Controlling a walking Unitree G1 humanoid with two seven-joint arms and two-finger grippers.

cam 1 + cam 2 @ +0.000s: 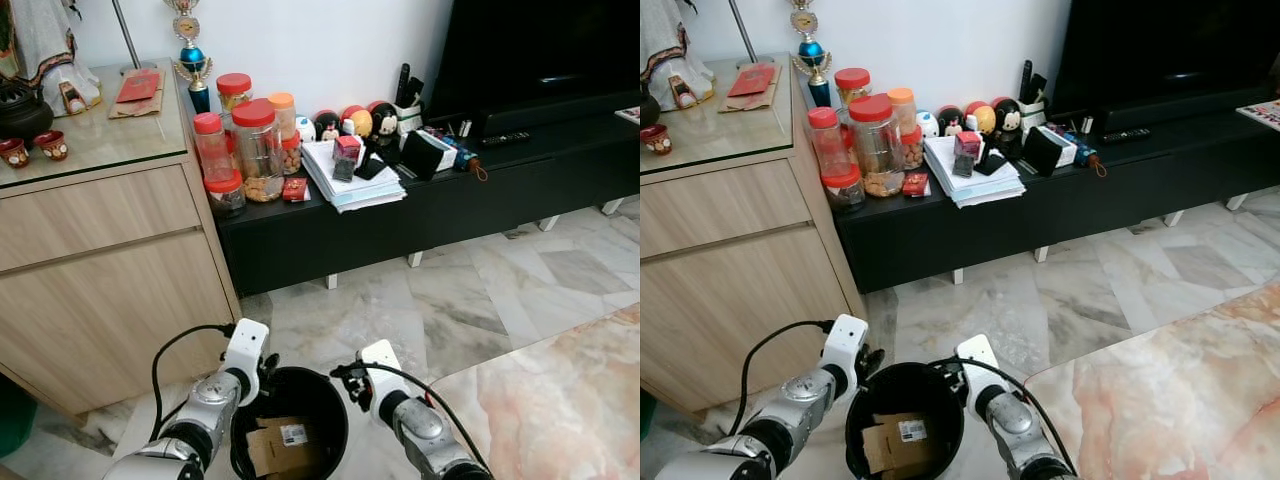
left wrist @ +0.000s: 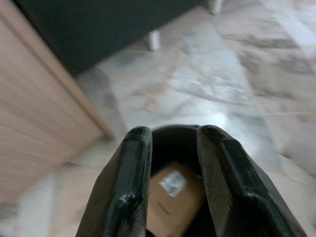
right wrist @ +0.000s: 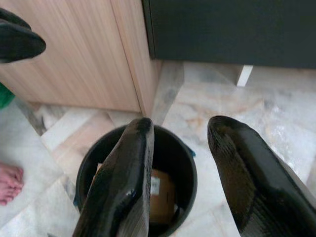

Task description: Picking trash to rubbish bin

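flanking round black bin (image 1: 300, 385), cardboard (image 1: 283, 445) inside

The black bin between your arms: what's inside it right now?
Inside the black bin lies a brown cardboard box with a white label. Whatever sits beneath the box is covered, and the bin's near wall hides the rest of the bottom.

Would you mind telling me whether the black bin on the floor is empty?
No, a brown cardboard box with a white label lies inside the black bin.
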